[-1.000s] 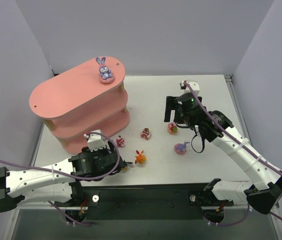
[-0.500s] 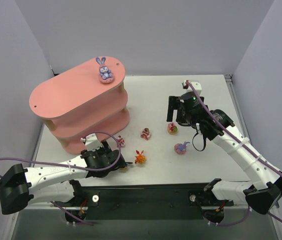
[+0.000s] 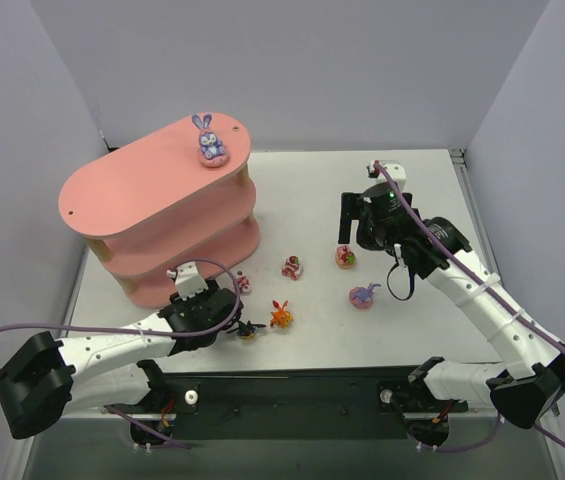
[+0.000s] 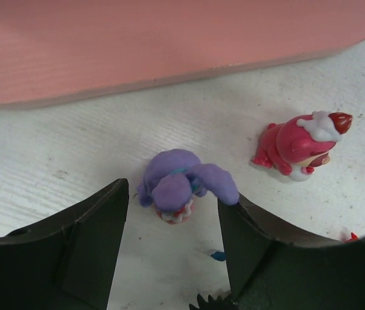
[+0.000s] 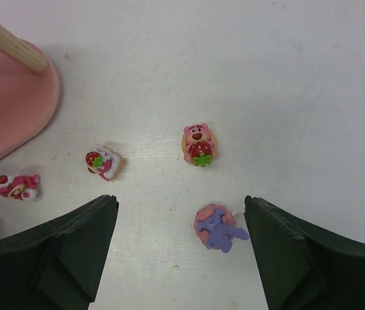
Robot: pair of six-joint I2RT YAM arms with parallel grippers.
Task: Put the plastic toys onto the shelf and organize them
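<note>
The left gripper (image 4: 172, 199) is low over the table (image 3: 302, 190), its jaws partly open on either side of a purple toy (image 4: 176, 187) that lies on the tabletop. One finger (image 4: 95, 236) stands clear of it at 9 o'clock. The other finger (image 4: 253, 248) meets the tip of its ear at 3 o'clock, and I cannot tell whether they touch. The toy is not lifted. A red toy (image 4: 298, 145) sits at 2 o'clock of the purple toy, apart from it, and the bottom board of the shelf (image 4: 169, 45) runs across at 12 o'clock.

From above, the shelf fills the table's 10 o'clock corner, with a bunny (image 3: 210, 140) upright on the top board at its far end. A spiky toy (image 3: 248, 329) lies just beside the left gripper at 3 o'clock, with an orange toy (image 3: 281, 315) near it at 2 o'clock.

The right gripper (image 5: 181, 201) hangs above the table with its jaws wide apart and nothing in them. Below it a bear (image 5: 199, 143) lies at 12 o'clock. A pink-based toy (image 5: 218, 227) lies at 4 o'clock between the fingers, touching neither. A cake toy (image 5: 103, 161) sits at 10 o'clock, well apart from the bear. The red toy is far out at 9 o'clock, near the shelf's rounded end
</note>
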